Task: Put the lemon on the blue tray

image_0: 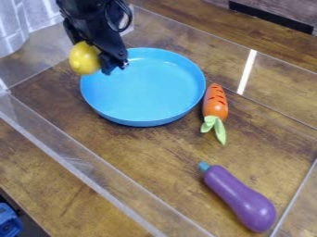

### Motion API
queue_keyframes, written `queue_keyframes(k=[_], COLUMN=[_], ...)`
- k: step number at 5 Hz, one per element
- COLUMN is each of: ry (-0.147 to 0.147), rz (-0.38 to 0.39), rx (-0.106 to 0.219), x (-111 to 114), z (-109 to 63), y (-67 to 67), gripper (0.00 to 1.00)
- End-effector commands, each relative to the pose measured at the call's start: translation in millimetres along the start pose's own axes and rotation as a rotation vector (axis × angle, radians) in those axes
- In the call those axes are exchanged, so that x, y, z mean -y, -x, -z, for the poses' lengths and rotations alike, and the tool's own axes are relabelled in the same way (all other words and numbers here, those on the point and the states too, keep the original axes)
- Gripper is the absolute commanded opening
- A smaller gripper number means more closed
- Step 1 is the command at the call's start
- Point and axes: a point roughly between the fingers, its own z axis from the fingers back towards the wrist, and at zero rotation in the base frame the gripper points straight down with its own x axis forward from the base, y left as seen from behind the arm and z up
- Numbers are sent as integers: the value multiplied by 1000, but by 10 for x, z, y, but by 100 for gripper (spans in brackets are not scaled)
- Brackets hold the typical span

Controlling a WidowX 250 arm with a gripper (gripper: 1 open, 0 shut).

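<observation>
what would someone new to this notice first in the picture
The broad sky-blue tray stands out most, just above the middle of the view on the brown wooden table. Next comes the bright yellow lemon, at the dark gripper by the tray's upper-left edge. Then the glossy purple eggplant at lower right, with the orange carrot beside the tray's right side.

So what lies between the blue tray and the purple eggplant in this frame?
In the camera view, only bare wooden tabletop separates the blue tray and the eggplant.
</observation>
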Motion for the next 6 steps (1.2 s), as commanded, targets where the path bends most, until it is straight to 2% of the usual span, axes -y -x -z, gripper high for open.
queue_keyframes(k=[1,2,6], ry=[4,23,78], rz=[-4,-4,-11], rx=[74,89,104], x=[-22,19,96], z=[-125,-135,-118], y=[-81,-82,-90], gripper=[0,0,0])
